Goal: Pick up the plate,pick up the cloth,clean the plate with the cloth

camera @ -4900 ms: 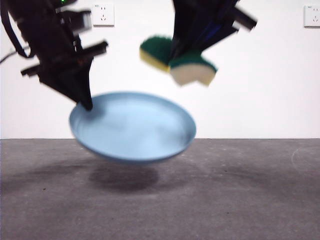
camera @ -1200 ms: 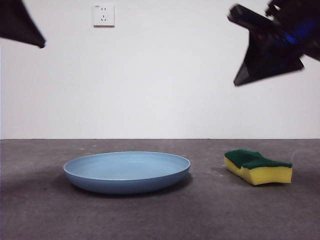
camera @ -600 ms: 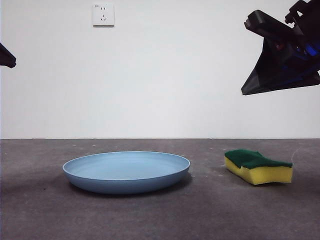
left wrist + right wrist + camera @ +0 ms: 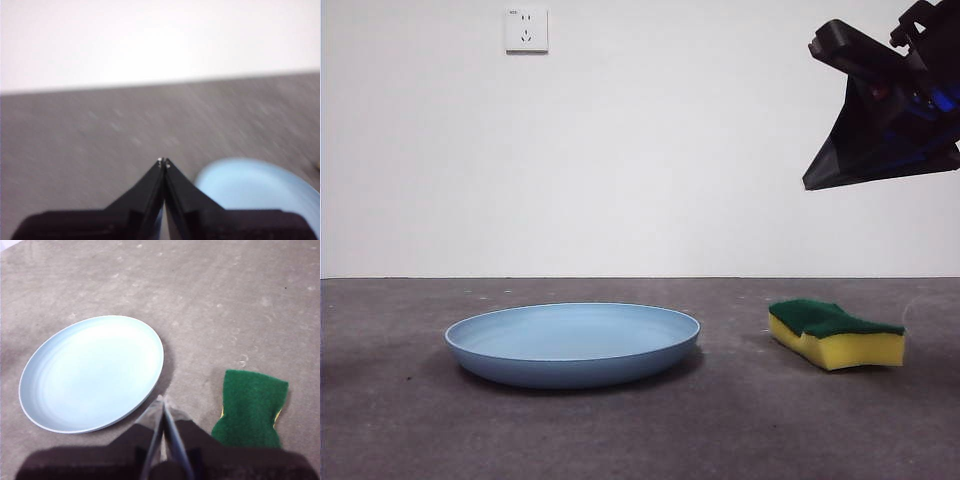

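The light-blue plate (image 4: 573,343) lies flat on the grey table, left of centre; it also shows in the right wrist view (image 4: 92,372) and partly in the left wrist view (image 4: 250,187). The cloth, a yellow sponge with a green top (image 4: 835,333), lies on the table to the plate's right, green side up in the right wrist view (image 4: 251,409). My right gripper (image 4: 162,401) is shut and empty, high above the table between plate and sponge; it is the dark shape at the top right of the front view (image 4: 885,110). My left gripper (image 4: 163,161) is shut and empty, raised beside the plate.
A white wall with a power socket (image 4: 526,29) stands behind the table. The grey table surface (image 4: 640,430) stretches across the front.
Four seconds ago both grippers held the plate and sponge in the air; both now lie on the table. Since a second ago the left arm has left the front view past its left edge and the right arm has settled.
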You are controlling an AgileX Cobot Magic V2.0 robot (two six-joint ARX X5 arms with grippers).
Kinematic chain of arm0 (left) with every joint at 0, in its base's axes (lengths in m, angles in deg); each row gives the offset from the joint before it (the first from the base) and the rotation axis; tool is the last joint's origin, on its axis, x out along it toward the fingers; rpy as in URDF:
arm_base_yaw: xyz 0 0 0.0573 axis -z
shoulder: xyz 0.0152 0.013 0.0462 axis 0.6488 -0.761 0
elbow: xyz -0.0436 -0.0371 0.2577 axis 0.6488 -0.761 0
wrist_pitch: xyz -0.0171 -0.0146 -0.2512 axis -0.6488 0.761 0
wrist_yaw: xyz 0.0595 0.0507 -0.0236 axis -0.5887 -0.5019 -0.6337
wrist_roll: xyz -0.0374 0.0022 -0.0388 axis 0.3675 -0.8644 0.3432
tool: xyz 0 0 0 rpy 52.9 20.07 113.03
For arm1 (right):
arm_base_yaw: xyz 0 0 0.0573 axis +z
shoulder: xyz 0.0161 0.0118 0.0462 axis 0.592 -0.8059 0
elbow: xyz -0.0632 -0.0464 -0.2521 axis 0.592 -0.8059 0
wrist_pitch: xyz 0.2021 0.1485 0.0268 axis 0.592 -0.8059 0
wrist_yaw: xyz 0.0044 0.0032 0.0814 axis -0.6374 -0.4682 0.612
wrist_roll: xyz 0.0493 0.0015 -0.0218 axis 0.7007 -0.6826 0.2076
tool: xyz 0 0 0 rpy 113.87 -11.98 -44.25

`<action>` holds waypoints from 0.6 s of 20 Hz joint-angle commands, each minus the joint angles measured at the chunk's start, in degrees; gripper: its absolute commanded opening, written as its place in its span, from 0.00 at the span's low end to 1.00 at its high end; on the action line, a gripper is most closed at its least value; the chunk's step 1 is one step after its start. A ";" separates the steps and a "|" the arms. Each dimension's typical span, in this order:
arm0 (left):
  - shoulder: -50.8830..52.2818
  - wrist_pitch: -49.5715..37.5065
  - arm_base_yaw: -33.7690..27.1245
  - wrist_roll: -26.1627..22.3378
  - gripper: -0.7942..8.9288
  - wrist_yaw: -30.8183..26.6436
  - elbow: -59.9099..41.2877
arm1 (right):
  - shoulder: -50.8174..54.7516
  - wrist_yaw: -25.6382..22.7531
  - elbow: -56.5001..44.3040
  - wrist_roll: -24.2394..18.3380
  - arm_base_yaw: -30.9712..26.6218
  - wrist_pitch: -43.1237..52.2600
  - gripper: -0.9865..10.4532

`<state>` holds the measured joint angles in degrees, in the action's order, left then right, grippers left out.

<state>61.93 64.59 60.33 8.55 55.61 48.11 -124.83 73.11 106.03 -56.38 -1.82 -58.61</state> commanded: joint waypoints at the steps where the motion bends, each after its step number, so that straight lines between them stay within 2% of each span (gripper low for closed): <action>1: 4.55 -0.33 -5.16 -2.34 0.08 3.26 -3.48 | 0.00 -0.17 -0.52 0.37 0.04 0.31 0.09; 4: 10.25 -1.36 -11.17 -2.36 0.08 7.89 -9.07 | 0.00 -0.20 -0.52 0.37 0.04 0.31 0.09; 7: 13.70 -2.49 -14.51 -2.34 0.08 11.23 -13.79 | 0.00 -0.17 -0.52 0.35 0.04 0.31 0.09; 12: 15.45 0.83 -15.89 -1.75 0.08 11.21 -16.55 | 0.02 -0.17 -0.52 0.37 0.04 0.31 0.09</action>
<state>77.21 65.27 44.68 6.85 66.82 32.40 -124.83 73.11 106.03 -56.38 -1.80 -58.61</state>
